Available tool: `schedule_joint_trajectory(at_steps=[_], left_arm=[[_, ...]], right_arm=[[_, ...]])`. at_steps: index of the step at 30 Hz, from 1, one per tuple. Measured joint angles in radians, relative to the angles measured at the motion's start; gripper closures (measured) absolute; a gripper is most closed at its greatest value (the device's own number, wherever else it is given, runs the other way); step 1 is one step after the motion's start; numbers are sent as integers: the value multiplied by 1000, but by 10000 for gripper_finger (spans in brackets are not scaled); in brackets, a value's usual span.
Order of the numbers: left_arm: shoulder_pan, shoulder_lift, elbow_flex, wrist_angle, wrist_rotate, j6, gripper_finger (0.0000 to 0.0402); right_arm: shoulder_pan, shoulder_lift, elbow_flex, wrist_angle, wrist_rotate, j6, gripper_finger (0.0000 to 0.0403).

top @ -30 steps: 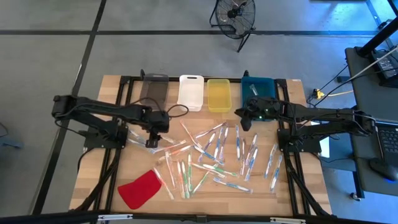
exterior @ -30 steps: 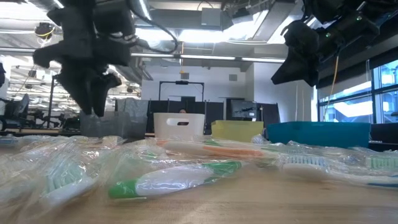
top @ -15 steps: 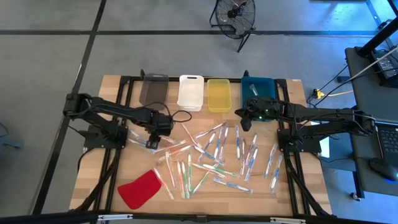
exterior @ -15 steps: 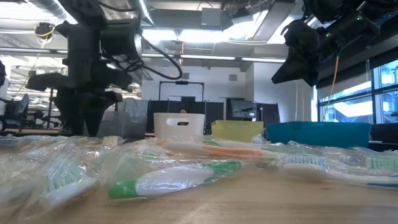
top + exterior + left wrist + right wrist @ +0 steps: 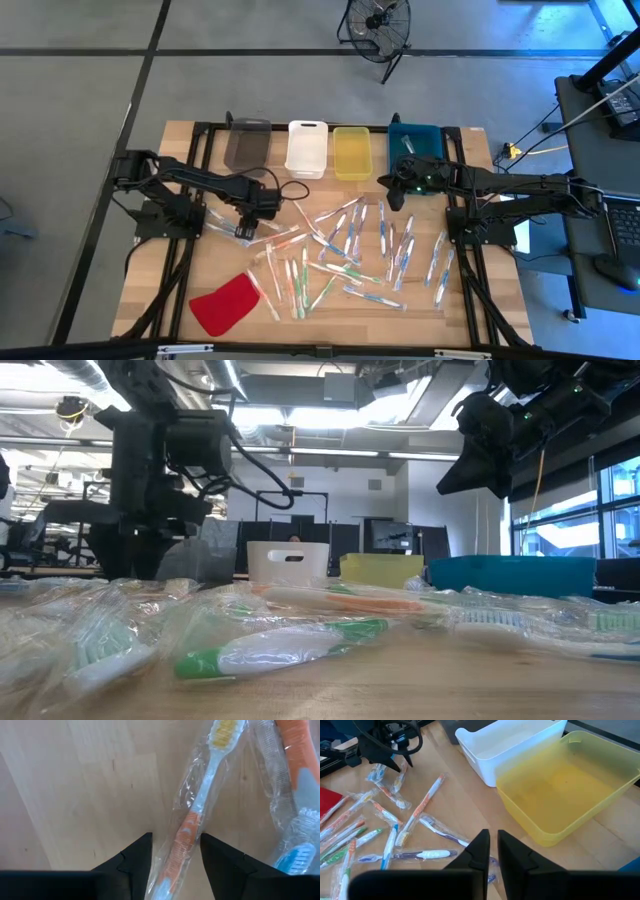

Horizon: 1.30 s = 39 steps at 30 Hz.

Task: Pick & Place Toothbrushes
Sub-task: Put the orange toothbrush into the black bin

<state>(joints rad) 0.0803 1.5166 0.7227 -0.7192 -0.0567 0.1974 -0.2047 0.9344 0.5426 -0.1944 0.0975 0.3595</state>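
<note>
Many wrapped toothbrushes (image 5: 340, 250) lie scattered flat on the wooden table (image 5: 480, 300). My left gripper (image 5: 244, 233) is low over the left end of the scatter and points down. In the left wrist view it is open (image 5: 176, 836). Its fingers stand on either side of the orange handle of a wrapped toothbrush with a yellow head (image 5: 223, 730). My right gripper (image 5: 395, 196) hangs shut above the table in front of the teal bin. It holds nothing (image 5: 493, 845). In the low view the left gripper (image 5: 130, 555) reaches down behind the near toothbrushes (image 5: 290, 645). My left gripper's open fingers (image 5: 145, 847) come from above and stand across the toothbrush's orange handle (image 5: 186, 827), one on each side. I cannot tell whether they touch the clear wrapper. The toothbrush lies flat on the table.
Four bins stand in a row at the far edge: grey (image 5: 248, 143), white (image 5: 307, 148), yellow (image 5: 352, 152) and teal (image 5: 413, 145). A flat red piece (image 5: 227, 303) lies near the near left corner. A fan (image 5: 378, 25) stands on the floor beyond.
My left gripper has come down toward the table and a little to the right, and now stands over the orange-handled toothbrush. My right gripper and the toothbrushes have stayed where they were.
</note>
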Motion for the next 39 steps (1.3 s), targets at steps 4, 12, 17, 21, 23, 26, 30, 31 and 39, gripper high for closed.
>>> schedule_joint_trajectory(at_steps=[4, 12, 17, 21, 23, 26, 30, 31, 39], left_arm=[[0, 1, 0, -2, 8, 0, 278], [0, 1, 0, -9, 17, 0, 346], [0, 0, 0, -13, 22, -3, 365], [0, 0, 0, -21, 23, -26, 366], [0, -4, -1, -28, 23, -36, 368], [0, -18, -5, -46, 29, -55, 373], [0, -64, -6, -63, 30, -87, 380], [0, -77, -6, -68, 30, -93, 382], [0, -206, -5, -65, -5, -156, 383]], right_arm=[[0, 0, 0, 0, 0, 0, 353], [0, 0, 0, 0, 0, 1, 344], [0, 0, 0, 0, 0, 2, 351], [0, 0, 0, 0, 0, 2, 361], [0, 0, 0, 0, 0, 2, 366], [0, 0, 0, -2, 0, 0, 373], [0, 0, 0, -4, 0, 0, 379], [0, 0, 0, -5, 0, 0, 381], [0, 0, 0, -21, -8, 0, 387]])
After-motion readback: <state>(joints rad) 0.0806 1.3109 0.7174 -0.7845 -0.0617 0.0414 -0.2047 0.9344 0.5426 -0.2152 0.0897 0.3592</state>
